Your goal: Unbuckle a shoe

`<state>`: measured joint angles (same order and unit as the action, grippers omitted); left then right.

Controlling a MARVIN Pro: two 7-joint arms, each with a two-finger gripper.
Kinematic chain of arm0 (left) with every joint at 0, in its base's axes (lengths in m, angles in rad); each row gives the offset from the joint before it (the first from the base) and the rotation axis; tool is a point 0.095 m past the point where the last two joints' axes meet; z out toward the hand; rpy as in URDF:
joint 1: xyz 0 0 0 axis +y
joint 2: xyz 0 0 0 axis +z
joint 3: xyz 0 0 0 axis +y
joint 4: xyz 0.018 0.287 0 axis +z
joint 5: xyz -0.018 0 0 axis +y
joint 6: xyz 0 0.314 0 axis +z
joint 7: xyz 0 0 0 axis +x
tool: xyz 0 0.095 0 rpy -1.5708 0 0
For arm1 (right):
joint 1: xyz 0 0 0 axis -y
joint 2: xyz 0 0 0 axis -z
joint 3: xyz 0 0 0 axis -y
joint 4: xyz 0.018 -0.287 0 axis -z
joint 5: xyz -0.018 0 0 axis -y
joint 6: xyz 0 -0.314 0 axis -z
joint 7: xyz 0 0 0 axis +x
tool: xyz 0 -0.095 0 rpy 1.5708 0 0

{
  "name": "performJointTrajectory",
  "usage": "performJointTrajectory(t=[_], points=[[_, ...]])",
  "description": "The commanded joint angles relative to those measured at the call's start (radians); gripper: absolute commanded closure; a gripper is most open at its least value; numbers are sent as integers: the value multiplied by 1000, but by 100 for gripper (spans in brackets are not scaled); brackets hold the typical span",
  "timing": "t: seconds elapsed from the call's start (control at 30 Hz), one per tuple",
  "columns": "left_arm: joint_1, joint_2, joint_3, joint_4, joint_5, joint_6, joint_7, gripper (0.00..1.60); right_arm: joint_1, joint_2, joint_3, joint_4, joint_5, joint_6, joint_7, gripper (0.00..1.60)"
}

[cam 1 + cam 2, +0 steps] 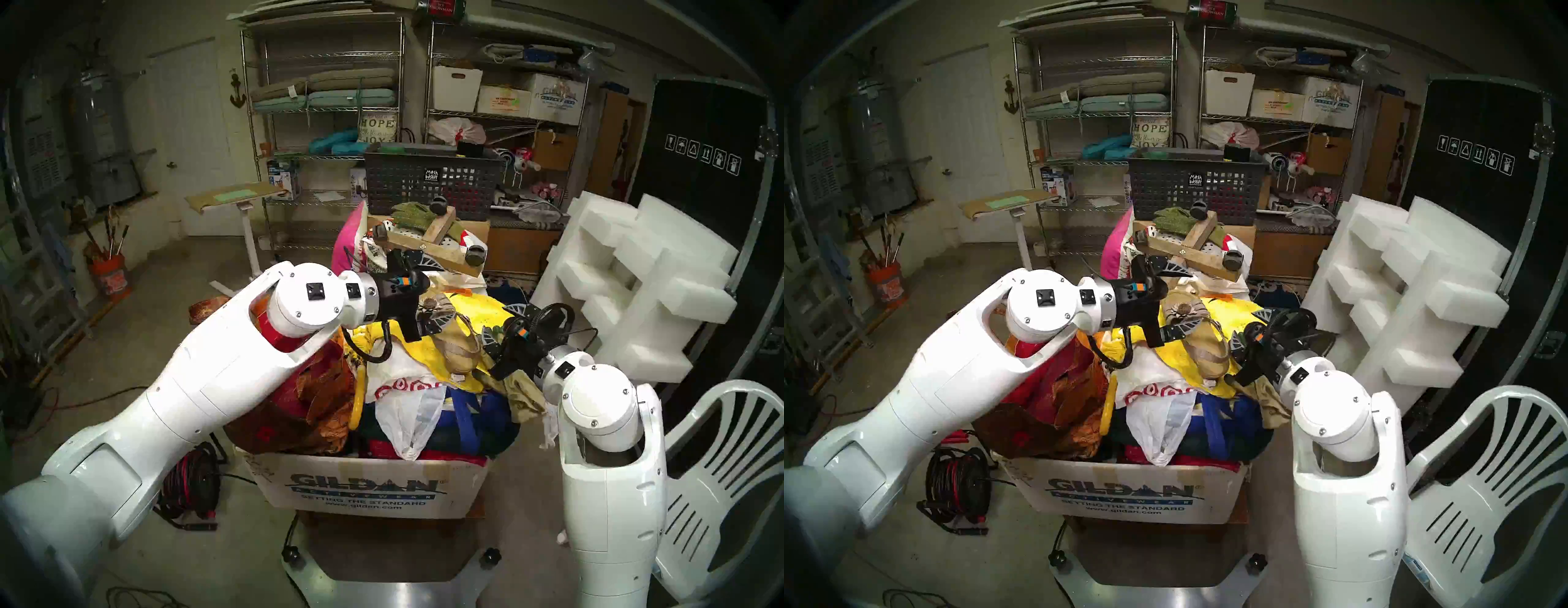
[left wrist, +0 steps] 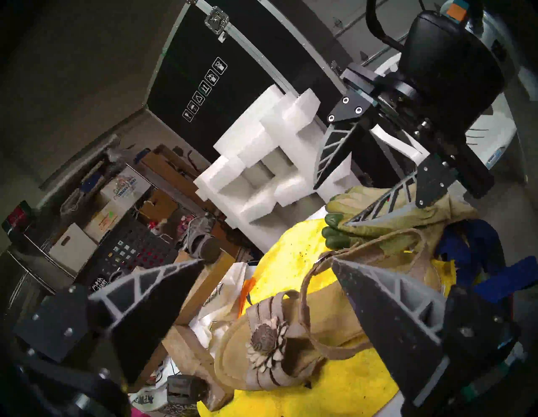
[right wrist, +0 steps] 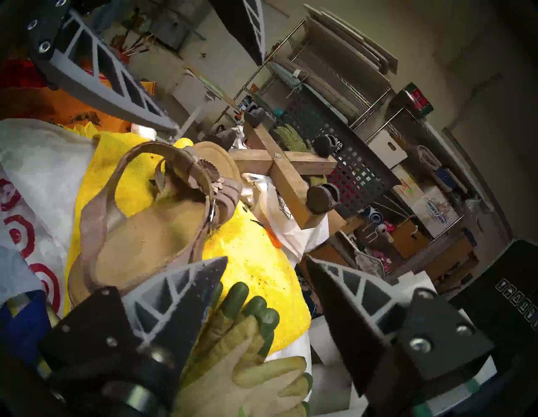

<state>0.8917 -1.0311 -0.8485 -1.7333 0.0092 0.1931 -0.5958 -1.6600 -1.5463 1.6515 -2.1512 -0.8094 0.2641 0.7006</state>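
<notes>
Sandal [image 1: 456, 339], tan-beige and strappy, flat on a yellow towel [image 1: 479, 305] atop the heap in the GILDAN cardboard box [image 1: 365, 488]. In the head view, just off picture centre toward 4 o'clock, toe toward 11, heel toward 5. Brown-and-cream flower ornament [image 2: 266, 340] on the toe straps, at 6 o'clock in the left wrist view. Thin ankle strap arched up over the heel end, with its small metal buckle [image 3: 212, 211] done up, at 3 o'clock of the sandal in the right wrist view.

Left gripper [image 1: 424, 293] at 11 o'clock of the sandal, fingers spread wide and clamped on nothing, one fingertip just beside the flower. From its own wrist camera, one finger in front of the ankle strap; touching or not, cannot tell.

Right gripper [image 1: 505, 327] at 3 o'clock of the sandal, fingers apart with bare towel showing between them, holding nothing. Tan glove with green fingertips [image 3: 233, 335] beneath it, at 6 o'clock in the right wrist view, fingertips on the towel near the sandal's heel. One gripper finger across the glove's back; contact not clear.

Wooden caster dolly [image 1: 428, 242] at 12 o'clock of the sandal, white bag with red rings [image 1: 399, 386] at 7.
</notes>
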Motion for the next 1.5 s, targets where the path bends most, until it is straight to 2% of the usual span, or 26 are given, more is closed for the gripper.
performJointTrajectory(t=[0.0, 0.07, 0.13, 0.17, 0.2, 0.73, 0.93, 1.47], points=[[-45, -23, 7, 32, 3, -20, -27, 0, 8, -4, -3, -16, 1, 5, 0, 49], [-41, -25, 2, 33, 1, -21, -26, 0, 5, -5, 0, -22, 2, 6, 0, 45], [-38, -21, -2, 27, -1, -22, -30, 0, 3, -7, 2, -28, 3, 9, -2, 31], [-36, -19, -5, 22, -1, -20, -31, 0, 3, -7, 3, -30, 3, 10, -2, 4], [-36, -19, -5, 22, -1, -21, -32, 0, 2, -8, 3, -31, 4, 9, -3, 0], [-34, -21, -9, 22, 1, -22, -36, 0, 4, -6, 10, -57, 7, 36, 18, 0], [-55, -41, 11, 73, 16, -60, -45, 0, 4, -6, 10, -57, 6, 38, 19, 0], [-62, -74, 47, 118, 15, -84, -86, 0, -12, 2, 6, -52, 24, 26, 48, 0]])
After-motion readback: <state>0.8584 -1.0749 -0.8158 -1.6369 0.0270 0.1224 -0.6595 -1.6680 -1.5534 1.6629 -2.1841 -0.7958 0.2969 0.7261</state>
